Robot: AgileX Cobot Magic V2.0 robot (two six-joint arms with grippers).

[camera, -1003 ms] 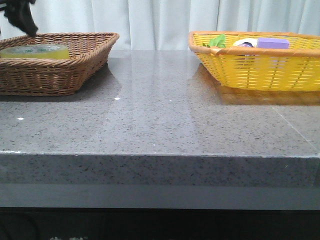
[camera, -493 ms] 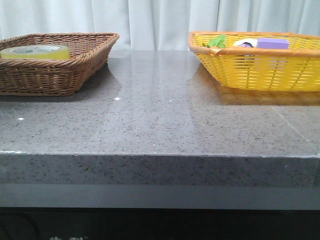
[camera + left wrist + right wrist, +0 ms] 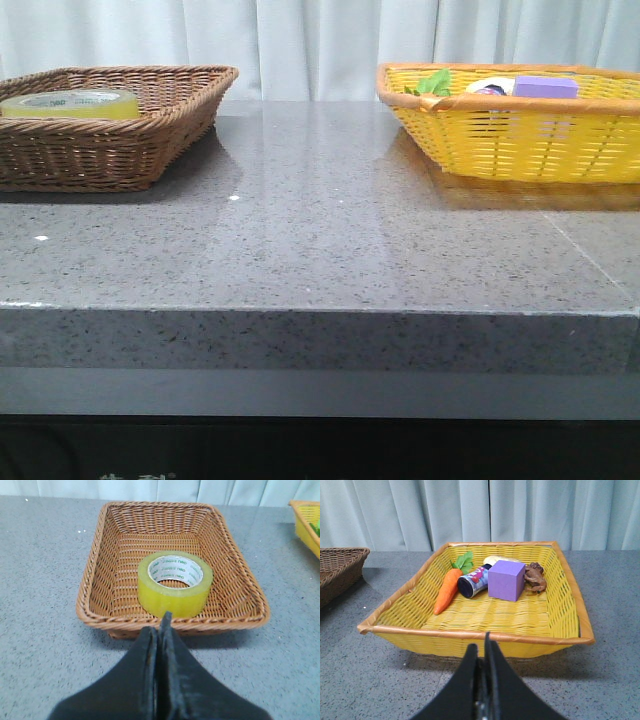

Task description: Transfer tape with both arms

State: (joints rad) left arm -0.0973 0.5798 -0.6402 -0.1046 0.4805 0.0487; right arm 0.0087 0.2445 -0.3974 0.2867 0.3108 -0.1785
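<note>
The yellow-green tape roll (image 3: 174, 584) with its white printed core lies flat in the brown wicker basket (image 3: 95, 580). It shows in the front view (image 3: 70, 103) at the far left. My left gripper (image 3: 161, 625) is shut and empty, held back from the basket's near rim, apart from the tape. My right gripper (image 3: 482, 642) is shut and empty, in front of the yellow basket (image 3: 400, 600). Neither arm shows in the front view.
The yellow basket (image 3: 500, 140) at the right holds a purple block (image 3: 506, 580), a toy carrot (image 3: 448, 587), a small can (image 3: 474, 580) and a brown figure (image 3: 535, 576). The grey stone table (image 3: 320, 230) lies between the baskets. A white curtain hangs behind.
Earlier a black gripper showed above the brown basket at the top left of the front view. It has since left that view. The tape has not moved.
</note>
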